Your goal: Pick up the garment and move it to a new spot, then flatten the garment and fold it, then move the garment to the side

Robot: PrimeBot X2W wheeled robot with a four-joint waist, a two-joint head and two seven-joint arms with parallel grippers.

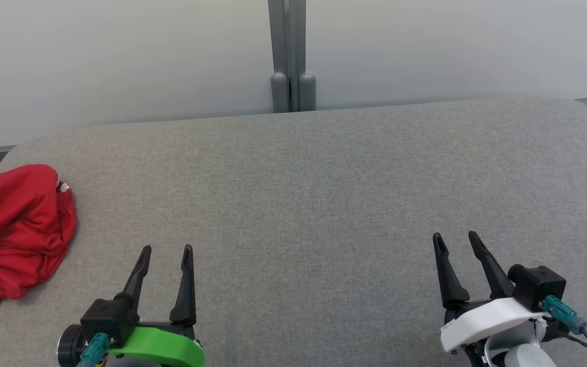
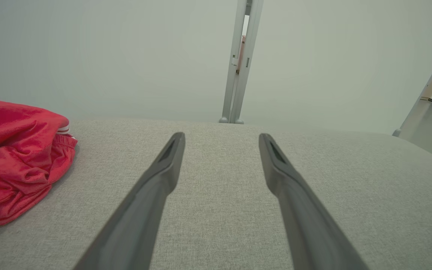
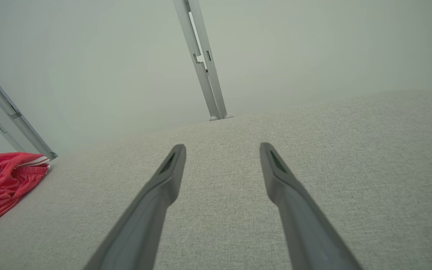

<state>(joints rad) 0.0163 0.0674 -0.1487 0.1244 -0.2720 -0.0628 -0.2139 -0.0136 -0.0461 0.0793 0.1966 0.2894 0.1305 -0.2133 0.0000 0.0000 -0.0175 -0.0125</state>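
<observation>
A red garment [image 1: 16, 234] lies crumpled in a loose heap at the far left edge of the grey cloth-covered desk [image 1: 324, 178], partly cut off by the head view's border. A bit of white striped trim shows at its upper edge, perhaps a collar or waistband; the bunching hides which.

The left gripper [image 1: 166, 248] hovers over bare desk near the front, just right of the garment and apart from it. Its jaws are spread wide with nothing between them. The right gripper [image 1: 455, 235] sits well apart on the other side, its jaws likewise wide and holding nothing.

Behind the desk stands a pale wall [image 1: 120, 61] with a grey post [image 1: 289, 56] at its middle.
</observation>
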